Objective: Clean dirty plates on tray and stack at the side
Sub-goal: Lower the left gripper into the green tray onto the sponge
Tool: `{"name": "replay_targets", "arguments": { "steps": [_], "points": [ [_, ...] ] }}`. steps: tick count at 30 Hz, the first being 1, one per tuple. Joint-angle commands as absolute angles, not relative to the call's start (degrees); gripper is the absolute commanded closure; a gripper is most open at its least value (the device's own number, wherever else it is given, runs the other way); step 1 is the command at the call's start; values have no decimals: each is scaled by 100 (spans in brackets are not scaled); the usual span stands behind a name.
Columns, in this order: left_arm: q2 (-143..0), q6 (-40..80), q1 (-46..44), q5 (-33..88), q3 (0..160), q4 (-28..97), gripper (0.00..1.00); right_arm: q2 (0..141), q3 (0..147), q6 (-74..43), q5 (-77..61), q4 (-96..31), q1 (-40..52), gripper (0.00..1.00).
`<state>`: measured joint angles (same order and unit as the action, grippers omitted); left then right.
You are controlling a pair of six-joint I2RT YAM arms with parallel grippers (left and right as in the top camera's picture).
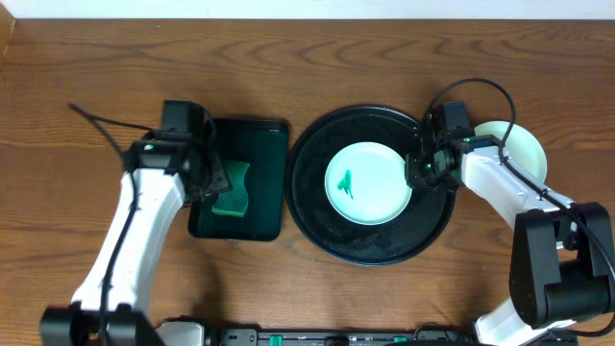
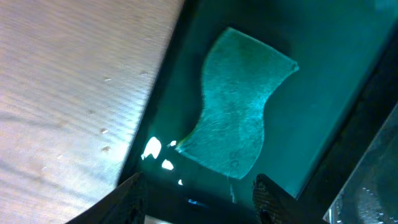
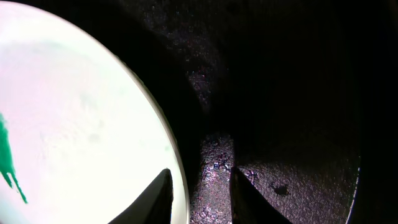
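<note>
Two plates were in sight: a small round glossy white plate with a green smear left of its middle [image 1: 368, 183], lying flat in the centre of the large round glossy black tray with a raised rim [image 1: 312, 216], and a second pale round plate [image 1: 527, 144] on the brown wooden worktop [image 1: 86, 58] just beside the tray's right side, partly under my right arm. My right jaws were at the smeared plate's right rim, so that arm was much the nearer to it. They stood only narrowly apart, one fingertip [image 3: 160, 196] against the plate's edge and bare black tray showing in the gap, so I held nothing there. My left jaws hung over the smaller rectangular dark green tray [image 1: 264, 154], well apart from the plate, and what mattered was the waisted teal-green sponge [image 2: 239, 106] lying flat in it. It lay straight ahead of those jaws, its near end just short of the line between my fingertips [image 2: 132, 198], its long axis running away from me and leaning a little to the right, so the jaws' closing line crossed its width. They were well apart and empty. I judged that a short reach forward and down would bring that near end between them.
</note>
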<state>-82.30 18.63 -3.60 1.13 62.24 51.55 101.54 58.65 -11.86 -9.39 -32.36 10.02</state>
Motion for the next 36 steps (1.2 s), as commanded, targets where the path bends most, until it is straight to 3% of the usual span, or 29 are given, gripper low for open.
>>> {"name": "replay_targets", "arguments": {
  "steps": [1, 12, 36],
  "points": [
    [-8731, 1603, -639, 99, 6182, 4958, 49, 10213, 5833, -1107, -926, -3251, 1022, 72],
    [-9557, 1590, -775, 86, 6182, 4611, 53, 10213, 5833, -1107, -926, -3253, 1022, 72],
    [-9972, 1594, -775, 86, 5815, 3898, 53, 10213, 5833, -1107, -926, -3253, 1022, 72]
  ]
}}
